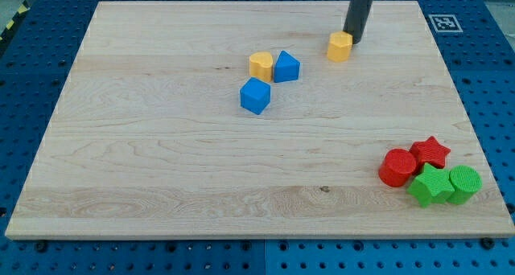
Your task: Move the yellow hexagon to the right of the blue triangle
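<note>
My tip (352, 40) has no claw to release or clench; it touches the yellow hexagon (340, 46) near the desk's (161, 186) top edge, right of centre. The blue triangle (286, 67) sits toward the middle, touching a yellow heart (261, 67), with a blue cube (255, 96) just below. Red and green blocks cluster at the bottom right corner.
</note>
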{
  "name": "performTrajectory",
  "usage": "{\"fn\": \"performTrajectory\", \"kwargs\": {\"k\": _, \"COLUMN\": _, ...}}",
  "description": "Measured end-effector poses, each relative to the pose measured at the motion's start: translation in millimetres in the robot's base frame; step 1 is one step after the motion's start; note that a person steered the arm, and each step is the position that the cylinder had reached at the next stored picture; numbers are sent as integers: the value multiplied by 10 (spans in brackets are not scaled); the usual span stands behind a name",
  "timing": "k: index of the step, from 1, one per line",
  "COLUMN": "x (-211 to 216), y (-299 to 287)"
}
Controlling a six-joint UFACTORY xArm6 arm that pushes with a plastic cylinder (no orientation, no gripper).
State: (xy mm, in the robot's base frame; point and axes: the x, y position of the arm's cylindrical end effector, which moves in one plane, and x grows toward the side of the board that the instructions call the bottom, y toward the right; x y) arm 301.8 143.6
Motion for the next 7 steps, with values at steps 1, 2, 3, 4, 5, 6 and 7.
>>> {"fn": "performTrajectory", "kwargs": {"k": 1, "x": 185, "y": -274}}
{"fn": "performTrajectory", "kwargs": {"k": 2, "x": 362, "y": -565}}
{"fn": "performTrajectory", "kwargs": {"k": 3, "x": 513, "y": -809}}
{"fn": "performTrajectory", "kwargs": {"k": 4, "x": 681, "y": -978}}
{"fn": "performTrajectory", "kwargs": {"k": 5, "x": 693, "y": -1046}}
{"fn": "performTrajectory", "kwargs": {"k": 6, "x": 610, "y": -898}}
{"fn": "performTrajectory", "kwargs": {"k": 7, "x": 699, "y": -609}}
